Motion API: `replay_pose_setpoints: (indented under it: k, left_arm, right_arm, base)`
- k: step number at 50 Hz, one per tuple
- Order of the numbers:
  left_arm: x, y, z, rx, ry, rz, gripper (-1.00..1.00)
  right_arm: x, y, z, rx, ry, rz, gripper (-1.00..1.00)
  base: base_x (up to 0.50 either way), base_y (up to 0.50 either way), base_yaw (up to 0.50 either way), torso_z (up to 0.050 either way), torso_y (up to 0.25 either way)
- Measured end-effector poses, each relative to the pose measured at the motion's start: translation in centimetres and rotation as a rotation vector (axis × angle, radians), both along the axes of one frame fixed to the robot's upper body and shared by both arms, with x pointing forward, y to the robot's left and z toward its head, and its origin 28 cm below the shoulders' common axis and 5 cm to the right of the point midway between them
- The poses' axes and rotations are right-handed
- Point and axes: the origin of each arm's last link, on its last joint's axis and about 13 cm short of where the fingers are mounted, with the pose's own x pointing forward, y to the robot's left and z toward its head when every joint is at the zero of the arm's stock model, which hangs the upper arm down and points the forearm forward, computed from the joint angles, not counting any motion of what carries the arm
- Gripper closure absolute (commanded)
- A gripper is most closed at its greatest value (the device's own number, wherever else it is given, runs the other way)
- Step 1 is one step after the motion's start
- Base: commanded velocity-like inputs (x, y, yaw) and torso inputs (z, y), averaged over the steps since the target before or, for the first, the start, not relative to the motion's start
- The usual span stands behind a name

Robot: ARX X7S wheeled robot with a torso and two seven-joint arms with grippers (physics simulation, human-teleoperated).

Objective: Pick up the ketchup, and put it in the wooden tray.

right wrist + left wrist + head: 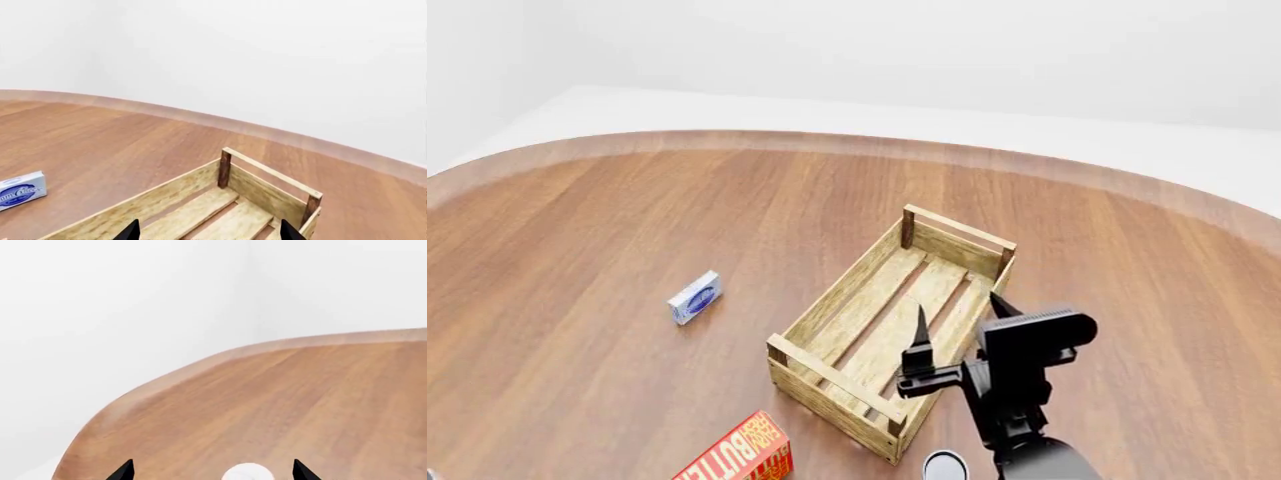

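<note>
Two grippers: both have their fingers spread wide and neither grips anything.
Right gripper (pixel 961 315): it hangs empty over the wooden tray (pixel 827 375), above the slats of the near half.
Left gripper (pixel 213 472): it is out of the head view; its own camera shows only the two dark tips over bare table (pixel 300 405) near the rounded edge.
Ketchup: no orange-red bottle shows plainly in any view. A white round shape (pixel 247 473) sits between the left tips, and a similar one (pixel 945 466) lies at the bottom of the head view just beside the tray's near corner. It may be the cap, but I cannot tell.
Other things: a small blue-and-white box (pixel 694 297) lies well apart to the tray's left, and a red-and-yellow butter box (pixel 737 455) sits near the tray's near left corner.
Step in hand: finding and reaching the bottle; the pick-up looks not yet made.
Doing it well: confirm the bottle first, centre the open fingers around its body below the cap, close squarely, then lift clear of the tray's corner post.
</note>
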Motion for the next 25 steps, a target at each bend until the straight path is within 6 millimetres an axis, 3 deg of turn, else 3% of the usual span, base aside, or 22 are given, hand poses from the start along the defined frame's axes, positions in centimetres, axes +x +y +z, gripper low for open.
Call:
replay_pose_setpoints:
  k: [25]
  left_arm:
    - [0.59,-0.43,-0.64,0.001,0.024,-0.028,-1.00]
  right_arm:
    - [-0.04,-0.24,-0.27,0.007,0.006,-0.013,-1.00]
  base:
    - [0.00,0.00,0.00,0.000,0.000]
